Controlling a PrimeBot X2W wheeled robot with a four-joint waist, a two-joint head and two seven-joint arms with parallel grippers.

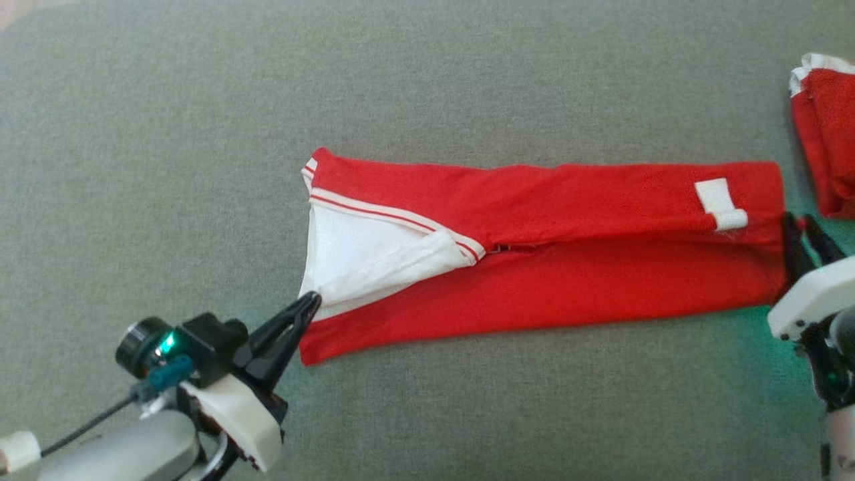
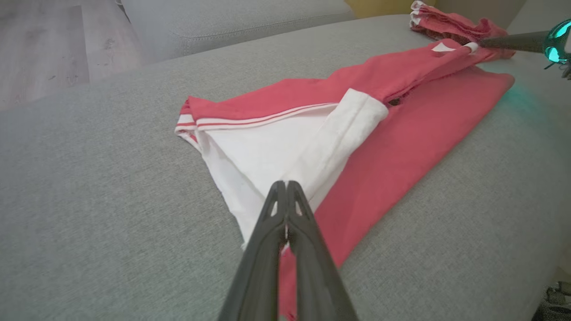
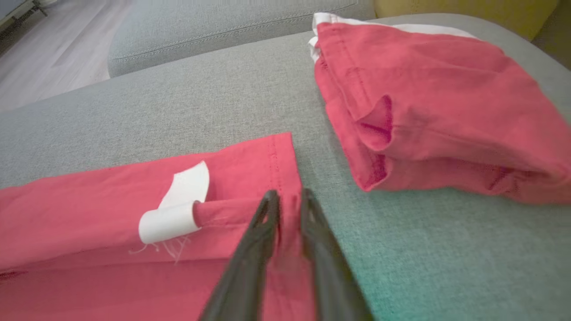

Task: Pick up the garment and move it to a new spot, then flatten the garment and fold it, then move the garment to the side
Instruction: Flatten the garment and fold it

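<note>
The garment (image 1: 548,267) is red with a white lining and lies folded into a long strip across the grey cushion (image 1: 200,133). My left gripper (image 1: 310,300) is at its left end, shut on the edge of the white lining (image 2: 267,156). My right gripper (image 1: 801,224) is at the right-hand hem (image 3: 281,156). Its jaws stand slightly apart, with a small ridge of red cloth between the fingertips (image 3: 270,200). A white tab (image 3: 171,214) curls up just left of them.
A second red garment (image 1: 828,133) lies folded in a pile at the far right, close to my right gripper (image 3: 289,194). Beyond the cushion's far edge are another grey cushion (image 2: 223,22) and a wooden floor (image 2: 40,44).
</note>
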